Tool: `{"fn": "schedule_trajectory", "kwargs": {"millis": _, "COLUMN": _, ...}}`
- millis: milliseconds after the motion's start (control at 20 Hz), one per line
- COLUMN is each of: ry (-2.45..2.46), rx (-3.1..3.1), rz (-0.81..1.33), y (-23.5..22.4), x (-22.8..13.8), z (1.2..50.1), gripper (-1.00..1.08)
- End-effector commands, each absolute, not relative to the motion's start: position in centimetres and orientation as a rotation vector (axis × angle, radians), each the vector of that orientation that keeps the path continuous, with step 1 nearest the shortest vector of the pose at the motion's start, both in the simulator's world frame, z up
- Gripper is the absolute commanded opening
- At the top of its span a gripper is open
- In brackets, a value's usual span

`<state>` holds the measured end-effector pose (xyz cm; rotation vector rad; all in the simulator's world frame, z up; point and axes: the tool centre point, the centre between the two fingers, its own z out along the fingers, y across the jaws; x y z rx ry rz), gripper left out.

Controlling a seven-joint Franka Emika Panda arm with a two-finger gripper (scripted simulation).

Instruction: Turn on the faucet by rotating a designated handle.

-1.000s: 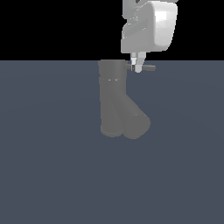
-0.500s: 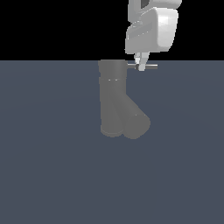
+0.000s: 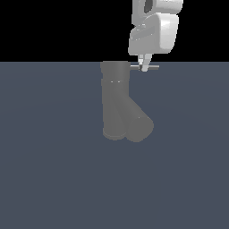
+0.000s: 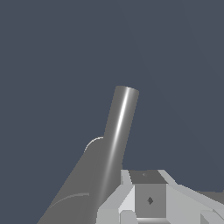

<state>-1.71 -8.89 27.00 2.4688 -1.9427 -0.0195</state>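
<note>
Beside the faucet [image 3: 115, 100], tool [image 3: 144, 68] meets handle [image 3: 151, 68].

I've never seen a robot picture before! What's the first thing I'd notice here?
Probably the big white robot arm coming down from the top of the exterior view, bright against the black. Just under it, its tool sits at the thin handle. That handle sticks out from the top of the grey Y-shaped faucet, which stands mid-picture.

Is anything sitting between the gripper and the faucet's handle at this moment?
Nothing visible. In the exterior view the gripper is already at the handle, which projects from the top cap of the faucet; no other object appears nearby.
</note>
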Motion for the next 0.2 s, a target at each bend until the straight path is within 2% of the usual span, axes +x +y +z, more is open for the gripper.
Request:
{"fn": "schedule_trajectory", "kwargs": {"millis": 0, "ry": -2.010, "rx": 2.414, "rz": 0.000, "y": -12.57, "x": -1.18, "z": 27.02, "gripper": -1.00}}
{"fn": "schedule_trajectory", "kwargs": {"millis": 150, "ry": -2.014, "rx": 2.411, "rz": 0.000, "y": -13.02, "x": -0.71, "z": 27.03, "gripper": -1.00}}
